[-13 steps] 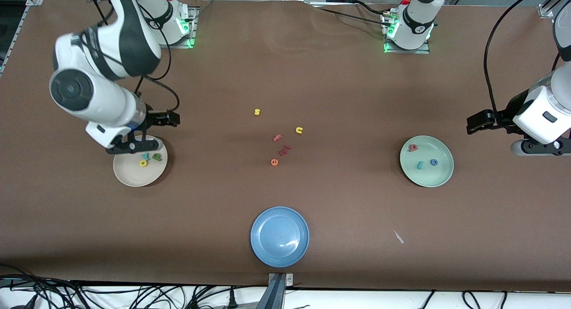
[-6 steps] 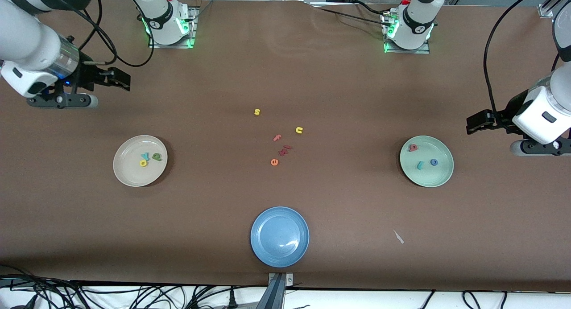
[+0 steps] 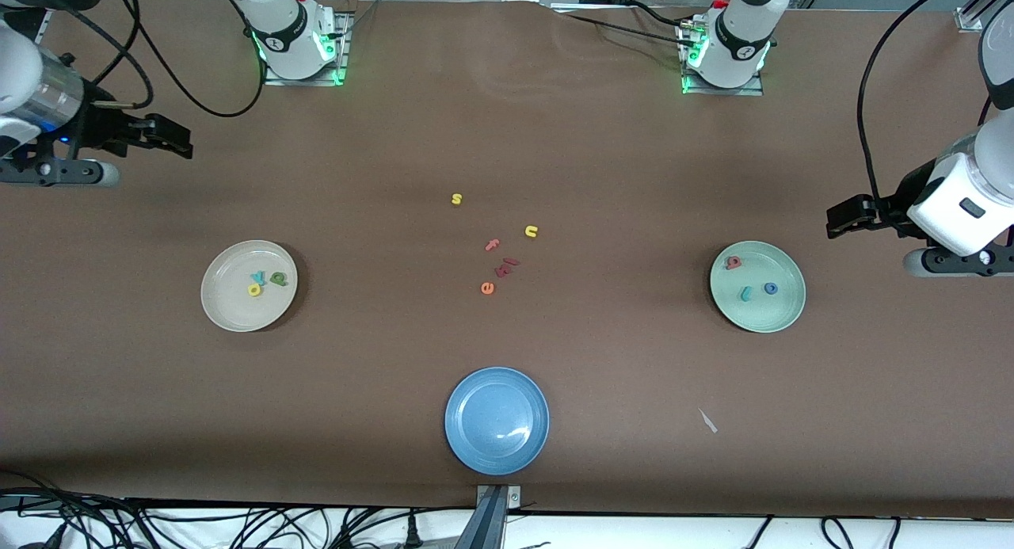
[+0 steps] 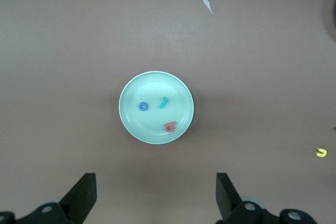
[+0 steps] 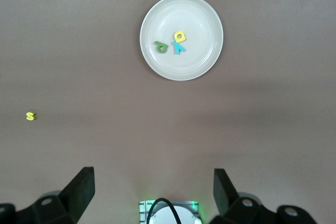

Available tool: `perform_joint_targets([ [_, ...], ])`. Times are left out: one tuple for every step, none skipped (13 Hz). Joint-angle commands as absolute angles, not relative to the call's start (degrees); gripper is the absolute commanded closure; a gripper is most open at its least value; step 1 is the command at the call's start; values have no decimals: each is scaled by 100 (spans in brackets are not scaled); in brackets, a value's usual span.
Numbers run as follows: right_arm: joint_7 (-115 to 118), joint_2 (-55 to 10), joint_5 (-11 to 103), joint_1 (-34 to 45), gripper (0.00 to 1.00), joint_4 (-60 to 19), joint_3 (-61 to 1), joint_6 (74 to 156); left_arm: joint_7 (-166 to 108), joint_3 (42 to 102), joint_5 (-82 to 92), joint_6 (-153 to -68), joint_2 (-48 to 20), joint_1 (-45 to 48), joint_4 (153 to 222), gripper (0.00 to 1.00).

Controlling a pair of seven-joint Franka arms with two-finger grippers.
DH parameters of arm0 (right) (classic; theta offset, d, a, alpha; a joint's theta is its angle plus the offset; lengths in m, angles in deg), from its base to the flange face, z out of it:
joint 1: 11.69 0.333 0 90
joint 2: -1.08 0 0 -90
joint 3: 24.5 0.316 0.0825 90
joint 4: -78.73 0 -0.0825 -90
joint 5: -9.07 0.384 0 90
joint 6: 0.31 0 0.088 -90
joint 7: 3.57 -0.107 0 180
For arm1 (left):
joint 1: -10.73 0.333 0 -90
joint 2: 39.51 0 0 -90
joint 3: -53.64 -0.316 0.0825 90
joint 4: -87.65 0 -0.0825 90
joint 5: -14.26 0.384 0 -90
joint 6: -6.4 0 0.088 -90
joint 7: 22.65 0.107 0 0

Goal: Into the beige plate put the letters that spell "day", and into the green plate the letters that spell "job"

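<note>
The beige plate point(image 3: 230, 307) point(image 5: 202, 19) holds a dark green letter point(image 3: 278, 278) point(image 5: 161, 47), a teal "y" point(image 3: 257, 277) point(image 5: 178, 47) and a yellow rounded letter point(image 3: 254, 290) point(image 5: 179, 36). In the green plate point(image 3: 760, 315) point(image 4: 152, 85) lie a salmon "b" point(image 3: 734, 261) point(image 4: 169, 127), a blue "o" point(image 3: 771, 288) point(image 4: 143, 107) and a teal "j" point(image 3: 745, 294) point(image 4: 163, 102). My right gripper point(image 3: 55, 173) point(image 5: 153, 187) hangs high over the right arm's end of the table, open and holding nothing. My left gripper point(image 3: 962, 262) point(image 4: 156, 192) waits high beside the green plate, open, nothing in it.
Loose letters lie mid-table: a yellow "s" point(image 3: 456, 199), a yellow "u" point(image 3: 531, 231), a pink "f" point(image 3: 492, 245), dark red pieces point(image 3: 505, 265) and an orange "e" point(image 3: 487, 288). A blue plate point(image 3: 497, 462) sits near the front edge, with a white scrap point(image 3: 707, 421) beside it.
My right gripper has risen from already high near the beige plate and swung out toward the right arm's end of the table. The left arm and all letters stayed put.
</note>
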State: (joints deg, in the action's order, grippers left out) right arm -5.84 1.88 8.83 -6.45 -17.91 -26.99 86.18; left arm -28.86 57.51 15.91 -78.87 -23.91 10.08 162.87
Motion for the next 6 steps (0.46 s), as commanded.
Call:
perform_joint_targets([
  [-296, 240, 864, -835, 0, -1778, -2670, 8810, -2801, 5698, 1488, -7929, -2501, 976, 16411, 0],
  [-313, 232, 890, -835, 0, -1778, -2670, 8828, -2801, 5698, 1488, -7929, -2501, 985, 16411, 0],
  [-348, 232, 864, -827, 0, -1778, -2661, 8855, -2801, 5698, 1488, -7938, -2501, 985, 16411, 0],
  [-375, 223, 864, -792, 0, -1786, -2661, 8951, -2801, 5698, 1488, -7929, -2501, 985, 16411, 0],
  [-340, 214, 855, -791, 0, -1778, -2661, 9039, -2801, 5698, 1488, -7929, -2501, 985, 16411, 0],
  [-331, 205, 846, -791, 0, -1778, -2661, 9066, -2801, 5706, 1488, -7938, -2501, 985, 16411, 0],
])
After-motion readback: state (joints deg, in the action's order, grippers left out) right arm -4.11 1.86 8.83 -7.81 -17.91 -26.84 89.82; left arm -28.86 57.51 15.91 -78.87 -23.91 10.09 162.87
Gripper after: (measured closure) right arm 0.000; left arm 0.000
